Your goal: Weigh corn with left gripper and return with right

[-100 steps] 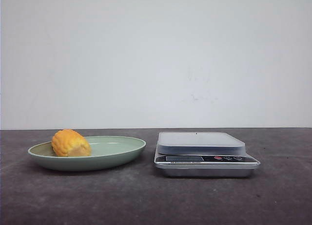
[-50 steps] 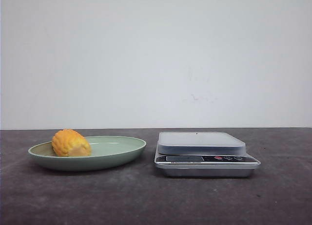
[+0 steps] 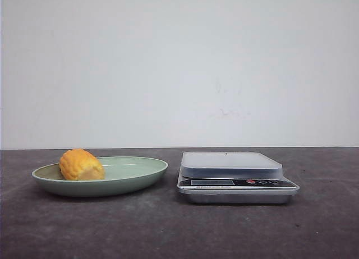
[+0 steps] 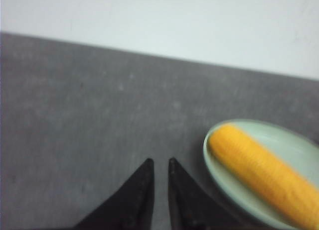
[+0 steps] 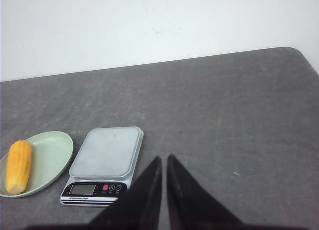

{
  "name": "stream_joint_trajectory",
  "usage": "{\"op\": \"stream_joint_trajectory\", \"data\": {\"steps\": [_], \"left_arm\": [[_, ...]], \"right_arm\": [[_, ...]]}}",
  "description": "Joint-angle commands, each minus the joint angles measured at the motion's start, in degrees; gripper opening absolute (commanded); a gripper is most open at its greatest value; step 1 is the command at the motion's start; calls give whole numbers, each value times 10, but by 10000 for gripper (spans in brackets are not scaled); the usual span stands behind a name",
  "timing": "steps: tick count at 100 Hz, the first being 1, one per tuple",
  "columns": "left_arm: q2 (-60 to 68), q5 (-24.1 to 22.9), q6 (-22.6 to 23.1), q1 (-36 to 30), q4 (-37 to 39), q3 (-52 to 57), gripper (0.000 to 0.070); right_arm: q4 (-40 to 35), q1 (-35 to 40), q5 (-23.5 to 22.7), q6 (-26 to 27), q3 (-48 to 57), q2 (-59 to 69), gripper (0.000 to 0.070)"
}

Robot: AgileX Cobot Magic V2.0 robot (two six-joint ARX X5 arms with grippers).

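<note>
The yellow-orange corn [image 3: 82,165] lies in a pale green plate [image 3: 134,180] on the left of the table. It also shows in the left wrist view [image 4: 264,172] and the right wrist view [image 5: 18,166]. A silver kitchen scale [image 3: 235,177] stands right of the plate, its grey platform bare; it also shows in the right wrist view [image 5: 102,163]. My left gripper [image 4: 159,163] is nearly shut and empty, over bare table beside the plate's rim [image 4: 212,163]. My right gripper [image 5: 164,159] is nearly shut and empty, over the table beside the scale. Neither gripper shows in the front view.
The dark grey table [image 3: 168,231] runs back to a white wall [image 3: 179,68]. The right wrist view shows the table's rounded far corner [image 5: 299,53] and the plate [image 5: 50,155] left of the scale.
</note>
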Motion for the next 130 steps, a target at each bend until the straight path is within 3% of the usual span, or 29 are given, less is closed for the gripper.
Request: {"op": "stream_joint_trajectory", "data": {"steps": [1,13,93,104,115,130], "left_arm": [[-2,1,10,0,-10,-10,3],[-2,1,29,0,-22,-10,3],[-2,1,28,0,-22,-10,3],[-2,1,28,0,-22,-10,3],[-2,1,28,0,-22,-10,3],[-2,1,28,0,-22,-10,3]], "right_arm": [[7,1,0,1,7,-1,12],[7,1,0,1,7,-1,12],[7,1,0,1,7,-1,12],[14,0,14,-28,7,-1,12],[63,-43,44,-49,-10,-9,12],[215,-140,40,-92,-108,-42,12]]}}
